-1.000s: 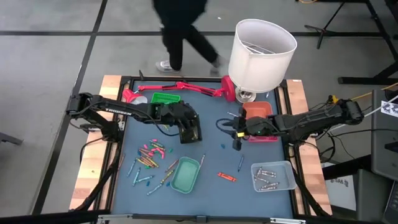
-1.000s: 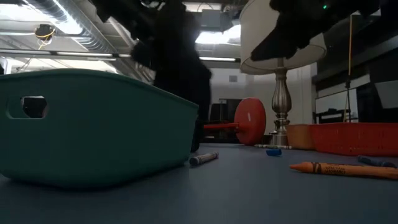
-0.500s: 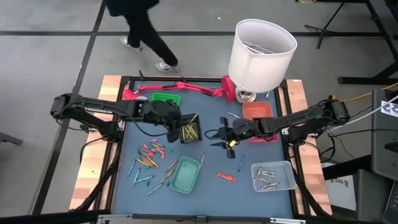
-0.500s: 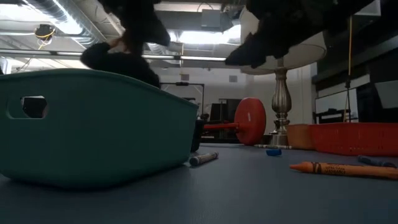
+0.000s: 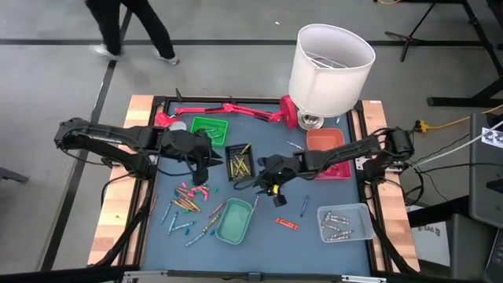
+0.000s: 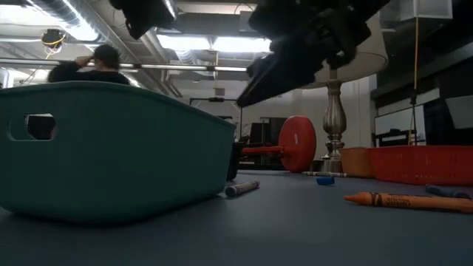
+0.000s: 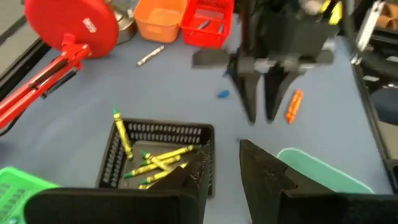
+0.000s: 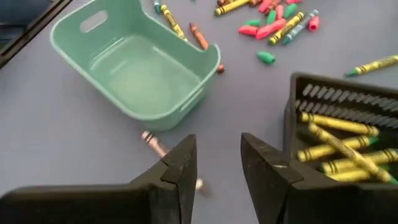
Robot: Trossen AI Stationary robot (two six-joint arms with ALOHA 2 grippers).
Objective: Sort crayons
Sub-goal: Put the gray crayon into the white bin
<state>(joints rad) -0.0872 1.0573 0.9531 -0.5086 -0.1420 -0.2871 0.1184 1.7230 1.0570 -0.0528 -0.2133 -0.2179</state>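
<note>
Left of the black tray (image 5: pixel 239 162), the left gripper (image 5: pixel 206 156) hangs above the table beside the tray's near wall; in its own wrist view its fingers (image 7: pixel 264 174) stand parted with nothing between them. That reads as an arm with nothing to carry, though why it sits just there I cannot tell. Below and left of the black tray lies the loose heap of crayons (image 5: pixel 190 200), pink, yellow, green and blue mixed together, which suggests most of the sorting is not done.

The black tray itself holds only yellow crayons (image 7: pixel 153 160), so it seems to be the bin for that colour. Up and left of it sits a green tray (image 5: pixel 210 126). Below it stands the teal tray (image 5: pixel 235 221), empty as far as the right wrist view shows.

Right of the black tray, the right gripper (image 5: pixel 263 185) reaches in from the right side of the table and hovers over bare mat between the black tray and the teal one. Its fingers (image 8: pixel 271 171) are spread and empty, pointing down near a grey crayon (image 8: pixel 154 145) beside the teal tray, probably its next target. Farther right lie an orange crayon (image 5: pixel 286 224) and a clear tray (image 5: pixel 345 222) of silvery sticks.
</note>
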